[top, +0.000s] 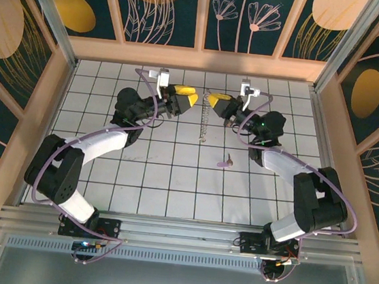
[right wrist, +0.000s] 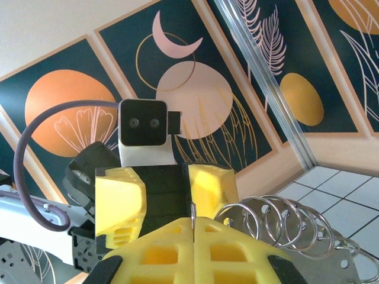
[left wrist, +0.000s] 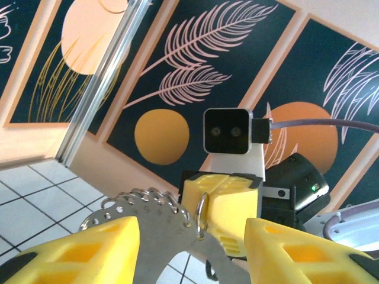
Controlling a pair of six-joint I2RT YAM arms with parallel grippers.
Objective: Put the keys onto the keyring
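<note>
Pinching the keyring [right wrist: 284, 228] tight in the right gripper [right wrist: 193, 223]; facing it, seemingly without contact, with the left gripper [left wrist: 190, 229] spread.

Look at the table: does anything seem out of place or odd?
The key lies alone on the white tiles, apart from the keyring, which the right tool clamps. Nothing else looks odd.

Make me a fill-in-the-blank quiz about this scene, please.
The tiny mauve-pink key lies on the white tiled table, nearer the ___ arm.
The right end effector is ___ on the silver metal keyring of linked rings.
The left end effector's yellow fingers stand ___, the keyring just beyond their tips.
Missing words: right; shut; apart.
</note>
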